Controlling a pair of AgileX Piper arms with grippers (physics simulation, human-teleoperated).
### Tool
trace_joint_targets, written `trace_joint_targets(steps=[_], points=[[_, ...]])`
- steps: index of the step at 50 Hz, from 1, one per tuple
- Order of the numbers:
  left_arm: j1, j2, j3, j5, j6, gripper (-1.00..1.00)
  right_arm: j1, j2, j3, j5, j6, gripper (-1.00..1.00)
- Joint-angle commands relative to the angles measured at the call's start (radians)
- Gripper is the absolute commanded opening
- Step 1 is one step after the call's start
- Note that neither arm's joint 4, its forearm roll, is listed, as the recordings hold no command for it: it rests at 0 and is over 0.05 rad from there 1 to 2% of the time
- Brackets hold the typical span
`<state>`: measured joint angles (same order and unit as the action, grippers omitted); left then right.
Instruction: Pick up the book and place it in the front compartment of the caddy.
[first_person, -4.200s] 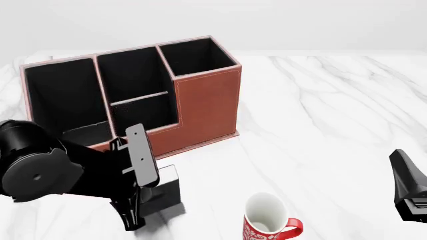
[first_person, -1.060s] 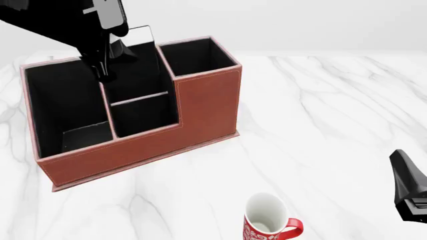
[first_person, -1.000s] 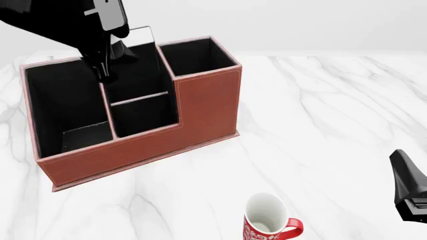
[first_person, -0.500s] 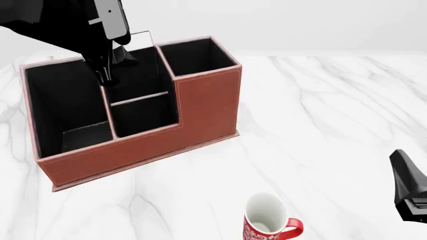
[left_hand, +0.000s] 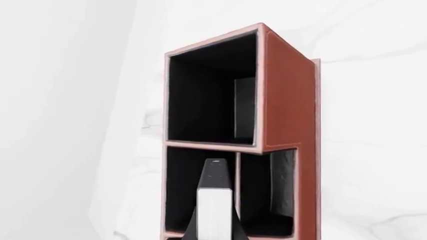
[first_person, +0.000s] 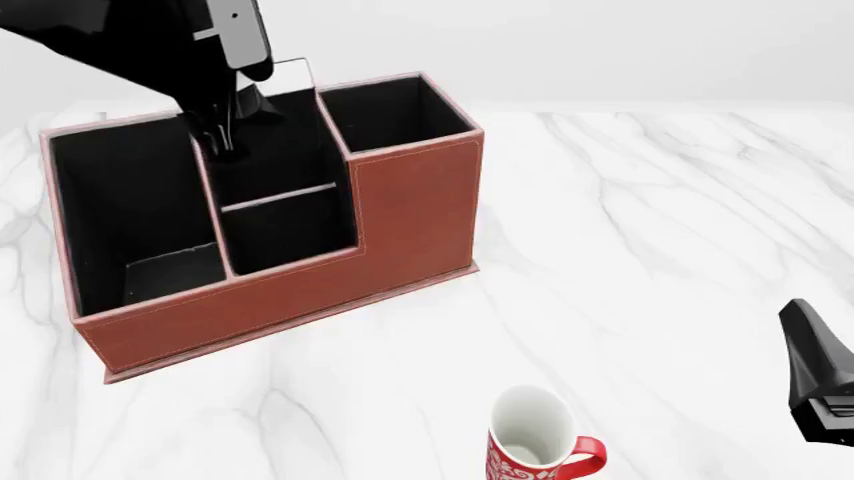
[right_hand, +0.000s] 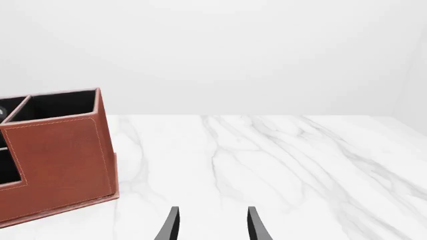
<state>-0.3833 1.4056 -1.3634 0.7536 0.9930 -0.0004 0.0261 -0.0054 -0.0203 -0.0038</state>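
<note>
So my left gripper (first_person: 227, 125) is clamped on the book (first_person: 287, 78), holding it upright over the caddy (first_person: 400, 200). From the left wrist cam, the book (left_hand: 215, 207) shows its white page edge straight ahead of the fingers, and right below it is the back compartment (left_hand: 200, 195), on the tall-wall side of the low crossbar. Can't tell for sure whether the book's bottom edge has entered the cell. My right gripper (right_hand: 212, 224) hangs low over the bare marble table (first_person: 667, 250), jaws apart with nothing between them, well off from the caddy. Red mug (first_person: 541, 440) stands near it.
</note>
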Motion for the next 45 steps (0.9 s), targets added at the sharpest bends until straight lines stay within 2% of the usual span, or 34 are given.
trace_joint_targets(steps=[1, 6, 7, 13, 15, 18, 27, 29, 31, 33, 43, 45], points=[[0.006, 0.015, -0.029, -0.001, 0.017, -1.00, 0.000, -0.005, 0.001, 0.005, 0.001, 1.00], [0.017, 0.021, -0.025, -0.007, 0.023, -1.00, 0.000, -0.006, 0.001, 0.005, 0.001, 1.00], [0.045, 0.028, -0.020, -0.016, 0.037, -1.00, 0.000, -0.005, 0.001, 0.005, 0.001, 1.00], [0.022, 0.032, -0.021, -0.019, 0.000, -1.00, 0.000, -0.005, 0.001, 0.005, 0.001, 1.00], [0.041, 0.034, 0.009, -0.041, 0.024, -1.00, 0.000, -0.005, 0.001, 0.005, 0.001, 1.00], [0.022, 0.033, 0.007, -0.041, -0.001, -1.00, 0.000, -0.005, 0.001, 0.005, 0.001, 1.00], [0.045, 0.038, 0.063, -0.089, 0.022, -1.00, 0.000, -0.005, 0.001, 0.005, 0.001, 1.00], [0.031, 0.038, 0.053, -0.085, 0.001, -1.00, 0.000, -0.005, 0.001, 0.005, 0.001, 1.00], [0.060, 0.041, 0.084, -0.111, 0.033, -1.00, 0.000, -0.005, 0.001, 0.005, 0.001, 1.00], [0.037, 0.039, 0.079, -0.107, 0.008, -1.00, 0.000, -0.005, 0.001, 0.005, 0.001, 1.00], [0.061, 0.045, 0.117, -0.155, 0.033, -1.00, 0.000, -0.005, 0.001, 0.005, 0.001, 1.00], [0.047, 0.042, 0.110, -0.150, 0.018, -1.00, 0.000, -0.005, 0.001, 0.005, 0.001, 1.00]])
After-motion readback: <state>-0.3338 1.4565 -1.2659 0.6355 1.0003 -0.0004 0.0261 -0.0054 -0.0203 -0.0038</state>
